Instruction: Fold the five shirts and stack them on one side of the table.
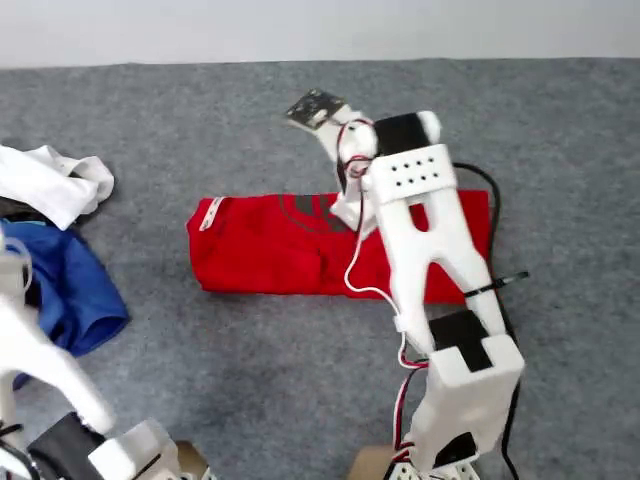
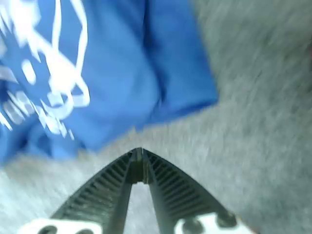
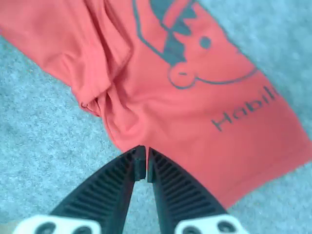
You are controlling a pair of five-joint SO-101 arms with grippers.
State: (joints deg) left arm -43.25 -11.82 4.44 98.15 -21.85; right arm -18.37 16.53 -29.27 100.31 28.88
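Red shirt folded oblong, fuzzy grey table

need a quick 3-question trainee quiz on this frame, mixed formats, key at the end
1. True or false: the red shirt lies apart from the blue shirt.
2. The right end effector is: A) at the red shirt's edge; B) over the blue shirt; C) well clear of all cloth.
3. Fill in: the left end effector has its jaws ___ (open or shut).
Key: 1 true; 2 A; 3 shut.
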